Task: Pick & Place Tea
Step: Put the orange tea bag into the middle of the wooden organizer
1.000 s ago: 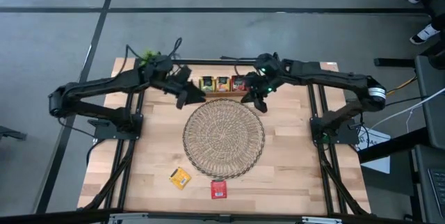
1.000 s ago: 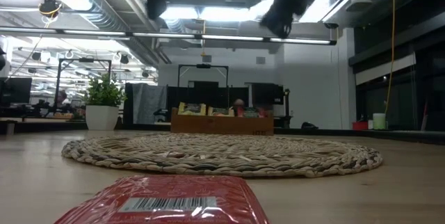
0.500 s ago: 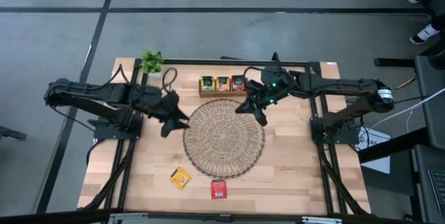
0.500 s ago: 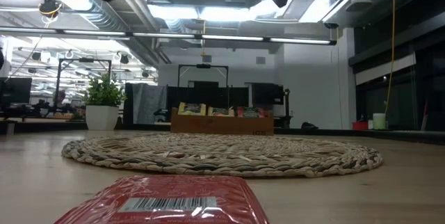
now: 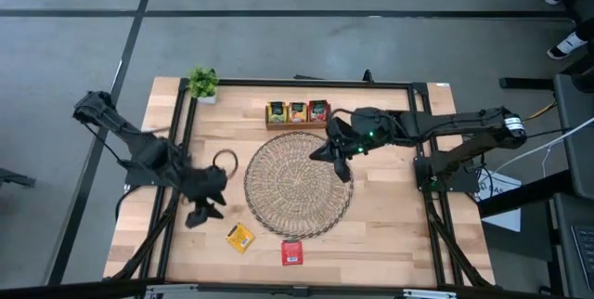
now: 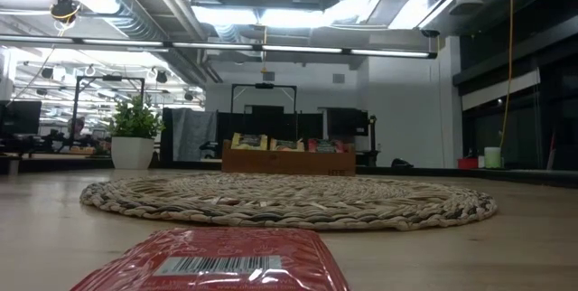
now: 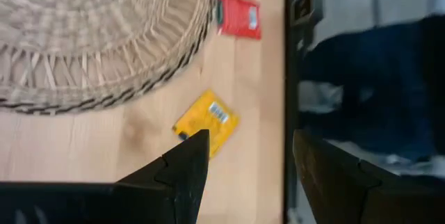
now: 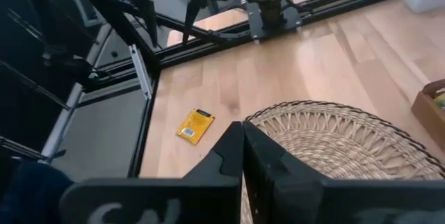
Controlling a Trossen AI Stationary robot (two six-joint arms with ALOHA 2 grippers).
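No text is legible; the red sachet [image 6: 212, 259] shows only a barcode.

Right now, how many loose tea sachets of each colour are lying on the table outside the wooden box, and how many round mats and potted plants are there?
Yellow tea sachet: 1
Red tea sachet: 1
Round wicker mat: 1
Potted plant: 1
Total: 4
More sachets stand in the wooden box.

My left claw [image 5: 199, 214] is held up near the front-left of the bench, fingers [image 7: 186, 172] spread wide with nothing between them. My right claw [image 5: 339, 162] hangs out mid-bench, arm stretched in from the right side, fingers pinched together, empty.
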